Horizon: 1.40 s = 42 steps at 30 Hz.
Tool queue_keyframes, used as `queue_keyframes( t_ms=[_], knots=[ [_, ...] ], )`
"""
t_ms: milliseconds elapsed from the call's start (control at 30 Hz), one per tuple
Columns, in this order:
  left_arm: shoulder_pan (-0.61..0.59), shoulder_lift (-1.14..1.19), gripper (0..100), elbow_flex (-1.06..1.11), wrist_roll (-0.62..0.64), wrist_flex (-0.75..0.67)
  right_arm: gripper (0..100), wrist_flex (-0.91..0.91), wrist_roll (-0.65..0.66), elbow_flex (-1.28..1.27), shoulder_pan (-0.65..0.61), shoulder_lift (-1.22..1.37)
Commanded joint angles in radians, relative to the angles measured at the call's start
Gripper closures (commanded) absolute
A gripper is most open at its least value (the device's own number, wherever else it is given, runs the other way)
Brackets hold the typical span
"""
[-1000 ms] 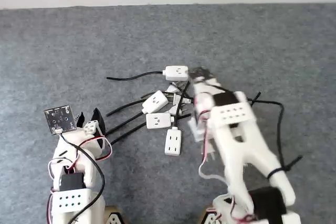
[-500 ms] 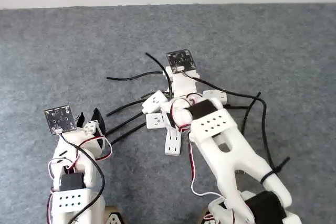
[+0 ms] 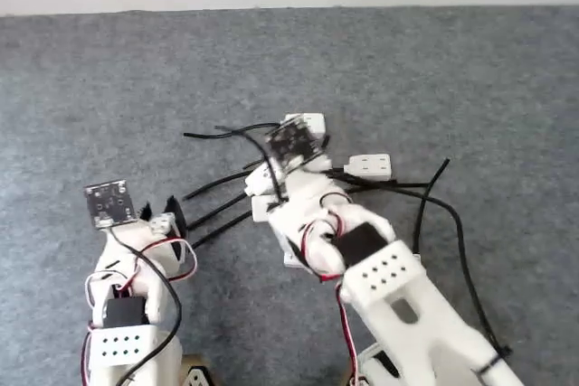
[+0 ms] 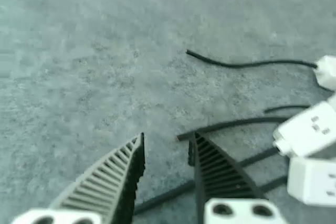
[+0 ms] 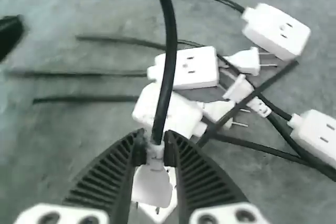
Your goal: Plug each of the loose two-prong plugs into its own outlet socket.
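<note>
My right gripper is shut on a white two-prong plug, whose black cord rises away from the fingers. Just beyond it lie white outlet sockets, with another farther off and one to the side. Three loose plugs lie among the cords between them. In the high view the right arm covers the middle of the socket cluster. My left gripper is open just above the carpet, apart from the sockets.
Grey carpet covers the table. Black cords fan out from the sockets towards the left arm. Two sockets lie uncovered beyond the right arm. A long cord trails off along the right side.
The right arm has swung left across the socket cluster with a plug and its cord in its gripper. The left arm has barely shifted.
</note>
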State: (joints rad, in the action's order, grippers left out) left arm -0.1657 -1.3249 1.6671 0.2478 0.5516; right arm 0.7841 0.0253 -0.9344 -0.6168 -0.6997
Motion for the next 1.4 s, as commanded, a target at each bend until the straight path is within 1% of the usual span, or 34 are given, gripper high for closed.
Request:
queue_keyframes(
  t_ms=[0, 67, 167, 300, 433, 600, 733, 833, 900, 967, 1033, 1067, 1267, 1367],
  knots=[
    [0.057, -0.005, 96, -0.059, -0.023, 0.037, 99.1, 0.094, 0.101, 0.041, -0.016, -0.088],
    [0.071, -0.005, 98, -0.059, -0.048, 0.038, 99.1, 0.170, 0.153, 0.069, -0.022, -0.117],
    [0.077, -0.005, 98, -0.064, -0.043, 0.068, 99.1, 0.257, 0.204, 0.100, -0.054, -0.160],
    [0.087, 0.060, 98, -0.117, -0.046, 0.155, 99.1, 0.306, 0.242, 0.103, -0.119, -0.231],
    [0.091, 0.284, 98, -0.229, -0.052, 0.158, 99.1, 0.320, 0.250, 0.103, -0.145, -0.294],
    [0.097, 0.666, 98, -0.430, -0.057, 0.124, 99.1, 0.335, 0.250, 0.101, -0.148, -0.329],
    [0.133, 0.930, 98, -0.581, -0.164, 0.127, 99.1, 0.340, 0.245, 0.100, -0.151, -0.338],
    [0.167, 1.028, 99, -0.664, -0.239, 0.178, 99.1, 0.340, 0.244, 0.097, -0.183, -0.344],
    [0.196, 1.019, 99, -0.679, -0.341, 0.207, 99.1, 0.337, 0.244, 0.097, -0.191, -0.338],
    [0.222, 0.973, 99, -0.668, -0.488, 0.213, 99.1, 0.331, 0.242, 0.097, -0.191, -0.334],
    [0.258, 0.907, 99, -0.628, -0.606, 0.210, 99.1, 0.331, 0.242, 0.092, -0.191, -0.334],
    [0.276, 0.867, 99, -0.602, -0.646, 0.212, 99.1, 0.328, 0.242, 0.086, -0.191, -0.337],
    [0.382, 0.566, 99, -0.400, -0.729, 0.218, 99.1, 0.251, 0.249, 0.018, -0.189, -0.334],
    [0.407, 0.416, 99, -0.331, -0.769, 0.285, 99.1, 0.248, 0.250, 0.014, -0.189, -0.334]
  ],
)
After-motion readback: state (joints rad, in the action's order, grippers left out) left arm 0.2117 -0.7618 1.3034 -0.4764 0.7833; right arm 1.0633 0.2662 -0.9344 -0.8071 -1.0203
